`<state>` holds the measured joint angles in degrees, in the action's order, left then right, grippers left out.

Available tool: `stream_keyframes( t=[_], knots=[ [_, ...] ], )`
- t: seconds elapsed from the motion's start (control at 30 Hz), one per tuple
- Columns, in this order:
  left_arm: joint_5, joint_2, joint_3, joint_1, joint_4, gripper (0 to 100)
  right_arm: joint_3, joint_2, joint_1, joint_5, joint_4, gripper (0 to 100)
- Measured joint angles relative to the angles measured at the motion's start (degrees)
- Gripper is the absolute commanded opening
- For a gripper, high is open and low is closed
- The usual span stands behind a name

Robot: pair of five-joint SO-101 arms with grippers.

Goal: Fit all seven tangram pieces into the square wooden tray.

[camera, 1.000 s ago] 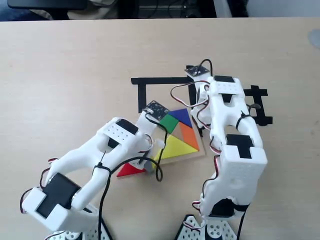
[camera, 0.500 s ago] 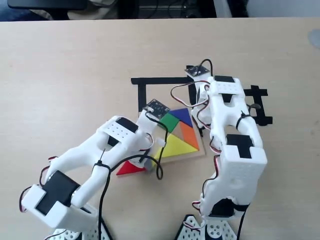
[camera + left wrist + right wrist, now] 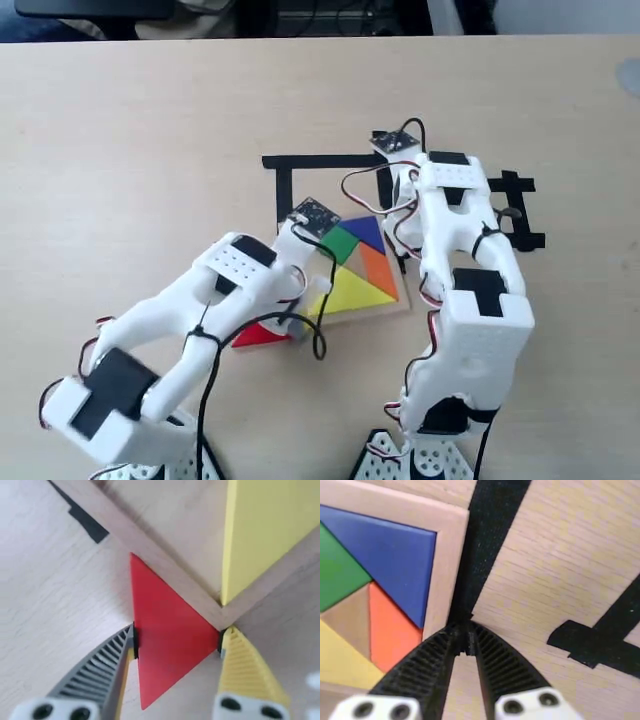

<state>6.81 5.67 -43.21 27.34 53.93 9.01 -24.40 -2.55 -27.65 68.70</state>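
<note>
Left gripper (image 3: 300,325) of mine, seen from above, sits at the wooden tray (image 3: 403,300)'s near corner, with the red triangle (image 3: 258,337) on the table. Left wrist: it clamps that triangle, which touches the tray's corner. Right wrist: my right gripper (image 3: 468,642) is pinched closed and empty over black tape (image 3: 490,525) beside the tray.
</note>
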Motion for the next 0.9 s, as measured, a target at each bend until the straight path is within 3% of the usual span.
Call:
stream_keyframes(
  t=[0.23, 0.53, 0.73, 0.9],
  knots=[
    [0.44, 11.96, -1.58, 0.09, -0.18, 3, 0.00, -0.09, 0.09, 0.00, 0.00, 1.1],
    [0.62, 12.66, -1.93, 0.35, 1.58, 3, 0.00, -0.09, 0.09, 0.00, 0.00, 1.1],
    [0.53, 13.19, -2.81, -0.26, 9.85, 3, 0.00, -0.09, 0.09, 0.00, 0.00, 1.1],
    [5.54, 13.19, -8.62, -2.37, 9.93, 7, 0.00, -0.09, 0.09, 0.00, 0.00, 1.1]
  ],
)
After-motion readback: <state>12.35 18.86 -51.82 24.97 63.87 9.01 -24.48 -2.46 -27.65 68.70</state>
